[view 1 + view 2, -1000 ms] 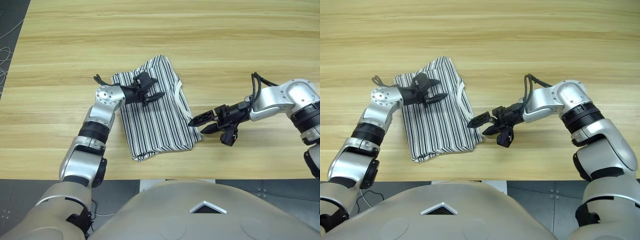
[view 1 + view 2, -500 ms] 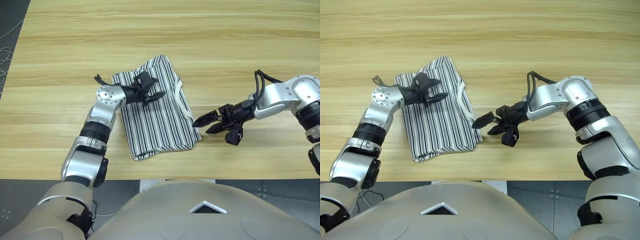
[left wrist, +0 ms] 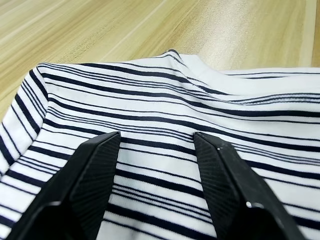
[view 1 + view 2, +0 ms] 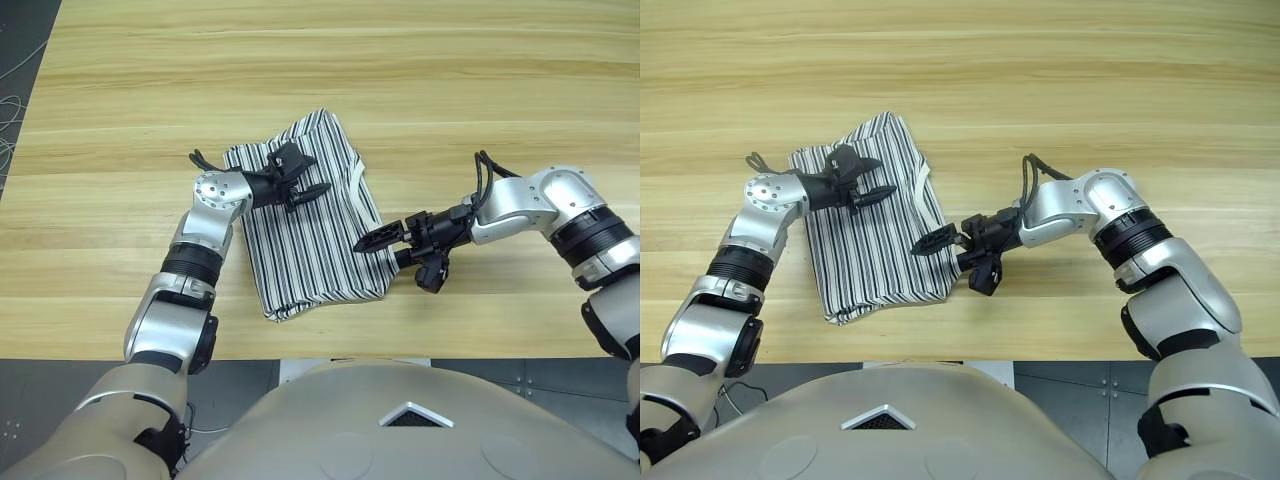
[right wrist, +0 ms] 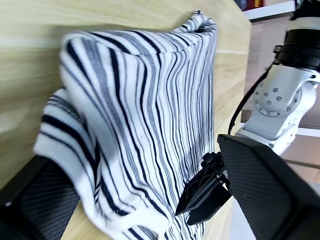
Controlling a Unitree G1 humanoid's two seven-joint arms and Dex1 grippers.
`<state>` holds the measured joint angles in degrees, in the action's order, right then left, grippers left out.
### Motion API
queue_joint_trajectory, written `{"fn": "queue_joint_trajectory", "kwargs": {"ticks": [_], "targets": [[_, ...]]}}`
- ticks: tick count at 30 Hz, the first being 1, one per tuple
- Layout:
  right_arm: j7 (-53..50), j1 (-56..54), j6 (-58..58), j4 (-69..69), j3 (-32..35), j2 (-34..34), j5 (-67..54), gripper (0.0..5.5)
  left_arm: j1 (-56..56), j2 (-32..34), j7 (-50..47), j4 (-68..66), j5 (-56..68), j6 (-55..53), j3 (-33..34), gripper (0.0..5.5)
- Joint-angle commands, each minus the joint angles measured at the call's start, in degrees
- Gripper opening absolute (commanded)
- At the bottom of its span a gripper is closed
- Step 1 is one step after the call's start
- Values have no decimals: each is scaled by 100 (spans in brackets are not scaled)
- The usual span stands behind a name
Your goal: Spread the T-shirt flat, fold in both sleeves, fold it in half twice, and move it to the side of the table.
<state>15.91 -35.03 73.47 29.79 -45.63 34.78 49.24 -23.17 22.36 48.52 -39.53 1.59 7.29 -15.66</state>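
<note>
T-shirt: the striped T-shirt lies folded into a narrow packet on the tabletop. It is left of the middle and near the front edge, with its white neckband along the right side.
Left gripper: the left gripper sits over the far half of the packet, pointing right.
Right gripper: the right gripper is at the packet's right edge, near the front corner, pointing left.
Left wrist view: its fingers stand released and well apart, with striped cloth under and between them (whether the tips press the cloth cannot be told).
Right wrist view: its fingers are spread wide, one on each side of the bunched edge of the cloth and not clenched on it. The left arm stands farther off above the cloth.
Head views: both arms at once, and the packet's whole outline, which the wrist views cut off.
Surface: pale wood planks, with the grain running left to right.
Room: dark floor lies past the tabletop's left edge, with thin cables on it, and grey panels lie below the front edge.
</note>
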Motion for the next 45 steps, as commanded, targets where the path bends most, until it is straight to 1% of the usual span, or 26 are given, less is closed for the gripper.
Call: {"fn": "queue_joint_trajectory", "kwargs": {"ticks": [1,5,8,14,21,25,29,31,33,34,36,45], "targets": [[-304,559,-360,503,-630,-197,1199,447,63,-44,80,-49,-174,-138,-60,270],[-1406,725,-653,816,-891,-452,1648,447,9,-52,126,-47,-170,-134,-65,270],[-2167,693,-857,1126,-1261,-618,2042,447,-35,-29,155,-14,-148,-155,-41,270],[-3146,524,-1487,1833,-1836,-1119,2390,447,-78,-23,185,-22,-132,-145,-26,270],[-3641,539,-1945,2276,-2371,-1460,2378,447,-53,-31,168,-14,-114,-152,-10,270],[-3404,603,-2043,2438,-2498,-1578,2207,447,-74,-29,169,-22,-111,-157,-1,270],[-3162,641,-1982,2373,-2497,-1518,2046,355,-108,-36,156,-61,-124,-151,13,270],[-3110,629,-1936,2326,-2499,-1454,2008,295,-131,-41,145,-79,-129,-150,18,270],[-3061,606,-1887,2278,-2487,-1366,1941,265,-156,-43,130,-103,-134,-144,26,270],[-3033,595,-1863,2248,-2481,-1328,1901,236,-164,-42,124,-112,-135,-143,31,270],[-2975,579,-1832,2223,-2453,-1281,1803,206,-181,-44,111,-126,-139,-140,38,270],[-2755,535,-1706,2311,-2409,-1149,1469,139,-287,-20,112,-168,-112,-132,100,270]]}}
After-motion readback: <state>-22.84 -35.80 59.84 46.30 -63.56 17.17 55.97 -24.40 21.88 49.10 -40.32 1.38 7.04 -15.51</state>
